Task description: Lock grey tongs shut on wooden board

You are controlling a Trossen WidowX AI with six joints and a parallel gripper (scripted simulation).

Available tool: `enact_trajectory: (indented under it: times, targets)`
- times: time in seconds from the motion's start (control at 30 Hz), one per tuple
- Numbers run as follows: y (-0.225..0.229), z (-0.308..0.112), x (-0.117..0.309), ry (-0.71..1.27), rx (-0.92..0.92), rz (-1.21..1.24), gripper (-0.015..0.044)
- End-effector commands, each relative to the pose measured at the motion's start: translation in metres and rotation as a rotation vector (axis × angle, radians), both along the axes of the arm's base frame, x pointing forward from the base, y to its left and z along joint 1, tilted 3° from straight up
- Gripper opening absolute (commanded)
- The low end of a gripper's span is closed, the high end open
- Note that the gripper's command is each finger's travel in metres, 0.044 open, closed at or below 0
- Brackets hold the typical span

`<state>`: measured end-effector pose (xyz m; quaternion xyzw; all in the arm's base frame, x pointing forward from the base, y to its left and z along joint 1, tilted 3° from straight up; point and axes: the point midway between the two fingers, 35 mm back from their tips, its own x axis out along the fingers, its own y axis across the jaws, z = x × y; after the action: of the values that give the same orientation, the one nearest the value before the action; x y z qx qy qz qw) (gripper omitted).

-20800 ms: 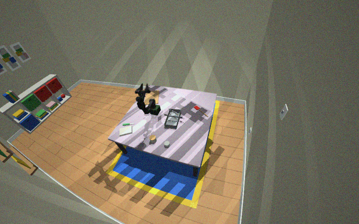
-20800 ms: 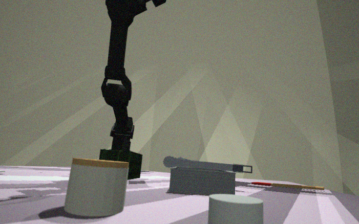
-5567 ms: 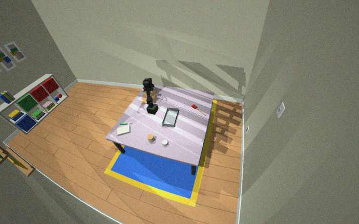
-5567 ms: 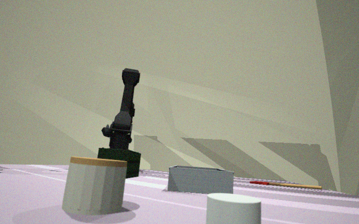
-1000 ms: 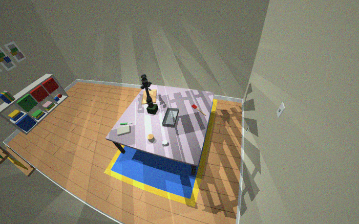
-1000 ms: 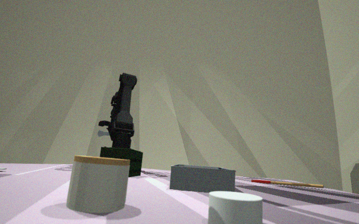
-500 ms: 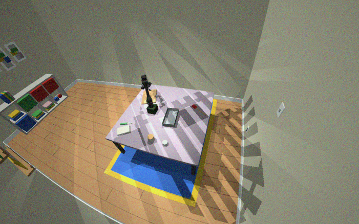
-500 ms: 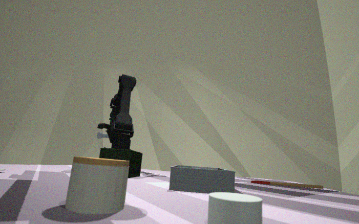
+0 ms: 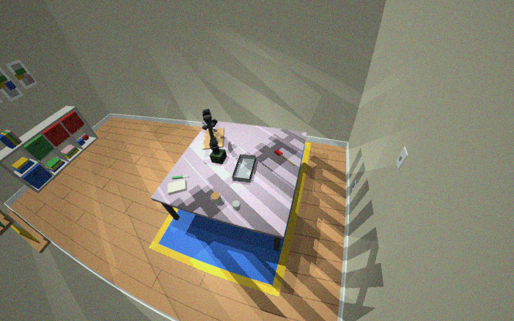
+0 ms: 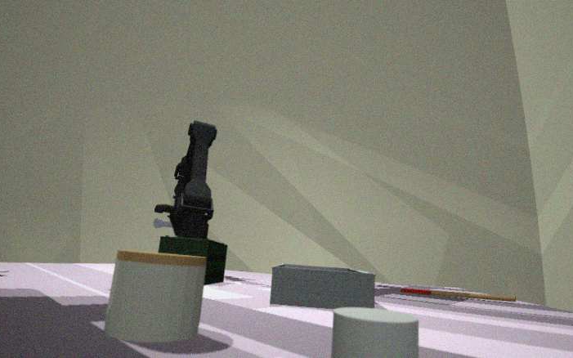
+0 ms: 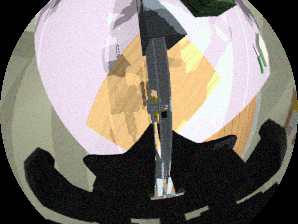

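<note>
My gripper [image 11: 155, 126] is shut on the grey tongs [image 11: 159, 75] [image 10: 161, 223]. In the wrist view the tongs run lengthwise between the fingers with their two arms pressed together, and the wide dark end lies at the top. Whether the hinge lock is engaged cannot be seen. The tongs are held over the wooden board [image 9: 219, 137] [image 11: 200, 85]; the exact height is unclear. In the top view the arm hides part of the board and the tongs cannot be made out. The roasting tin [image 9: 243, 179] [image 10: 321, 286] stands apart from the gripper, with no tongs across it.
The arm's dark green base [image 9: 218, 156] stands between board and tin. A jar with a wooden lid [image 9: 215, 196] [image 10: 159, 297] and a pale cup [image 9: 235, 204] [image 10: 375, 333] stand nearer the front. A red-ended tool [image 9: 278, 152], a green pen [image 9: 177, 176] and a pale book [image 9: 176, 186] lie farther out.
</note>
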<state>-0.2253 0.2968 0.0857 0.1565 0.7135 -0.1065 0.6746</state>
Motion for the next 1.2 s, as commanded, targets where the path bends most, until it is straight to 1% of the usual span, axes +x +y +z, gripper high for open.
enact_trajectory:
  times: [0.0, 1.17]
  targets:
    - [0.0, -0.009, 0.001, -0.009, -0.003, 0.006, -0.015]
    - [0.002, -0.066, 0.001, -0.009, -0.004, 0.005, -0.015]
